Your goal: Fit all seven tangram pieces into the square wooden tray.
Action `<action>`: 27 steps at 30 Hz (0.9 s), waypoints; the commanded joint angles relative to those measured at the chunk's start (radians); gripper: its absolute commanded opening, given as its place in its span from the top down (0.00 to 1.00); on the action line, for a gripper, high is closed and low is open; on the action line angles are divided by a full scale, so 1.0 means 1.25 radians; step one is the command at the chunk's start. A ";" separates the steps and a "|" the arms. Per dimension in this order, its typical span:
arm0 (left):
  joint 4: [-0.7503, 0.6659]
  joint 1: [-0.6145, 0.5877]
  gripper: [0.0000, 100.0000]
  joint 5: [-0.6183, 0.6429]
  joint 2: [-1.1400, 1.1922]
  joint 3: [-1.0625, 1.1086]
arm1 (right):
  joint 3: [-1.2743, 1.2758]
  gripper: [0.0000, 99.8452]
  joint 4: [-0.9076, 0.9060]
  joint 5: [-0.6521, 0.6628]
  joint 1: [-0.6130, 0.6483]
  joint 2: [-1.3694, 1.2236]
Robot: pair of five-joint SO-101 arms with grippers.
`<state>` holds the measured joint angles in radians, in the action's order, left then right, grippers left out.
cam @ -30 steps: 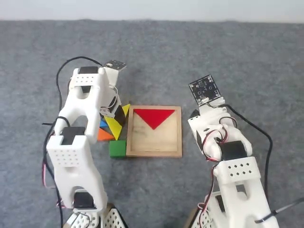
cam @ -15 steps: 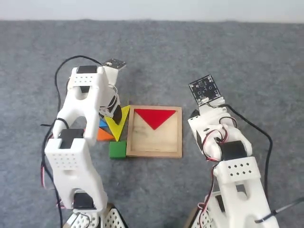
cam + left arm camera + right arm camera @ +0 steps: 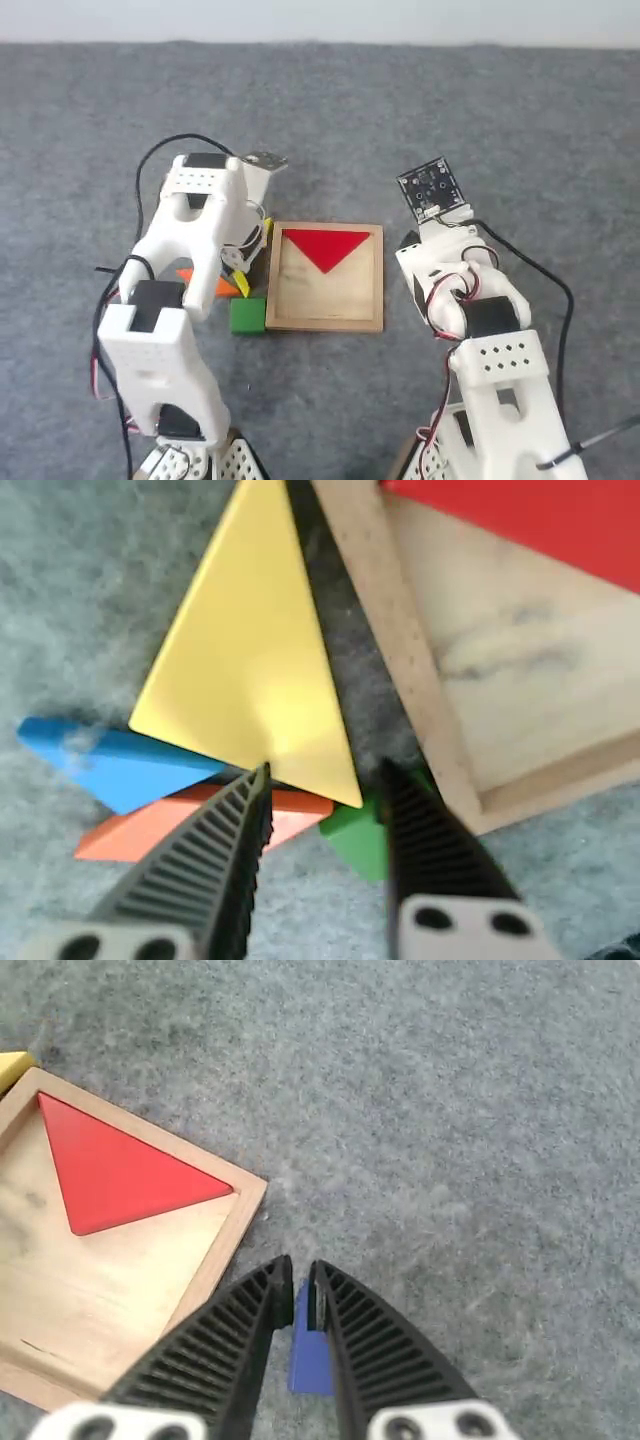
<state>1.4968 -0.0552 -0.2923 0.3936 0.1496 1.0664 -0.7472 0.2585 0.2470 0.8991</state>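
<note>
The square wooden tray lies between the two arms with a red triangle in its far part. In the left wrist view my left gripper is part open around a corner of the big yellow triangle, which lies just outside the tray's left rim. Under it lie a light blue piece, an orange piece and a green piece. My right gripper hovers over the carpet right of the tray, shut above a small dark blue piece.
The green square sits against the tray's near left corner, the orange piece beside it. The left arm covers the other loose pieces. Grey carpet lies open all around, with a pale wall at the back.
The left arm has shifted slightly toward the near side, over the yellow triangle, which is now mostly hidden beneath the arm. The right arm has not moved.
</note>
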 commanded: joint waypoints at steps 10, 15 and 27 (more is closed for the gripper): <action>-0.153 -0.098 0.66 0.006 -0.042 0.002 | -0.053 0.96 -0.004 -0.004 -0.014 0.003; -0.223 -0.081 0.66 0.007 0.005 -0.003 | -0.053 0.96 -0.004 -0.004 -0.014 0.003; -0.104 -0.071 0.67 0.006 0.103 -0.102 | -0.053 0.96 -0.004 -0.004 -0.014 0.003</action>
<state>1.3096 -0.1642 -0.2969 0.5117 0.0591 1.0664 -0.7472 0.2585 0.2470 0.8991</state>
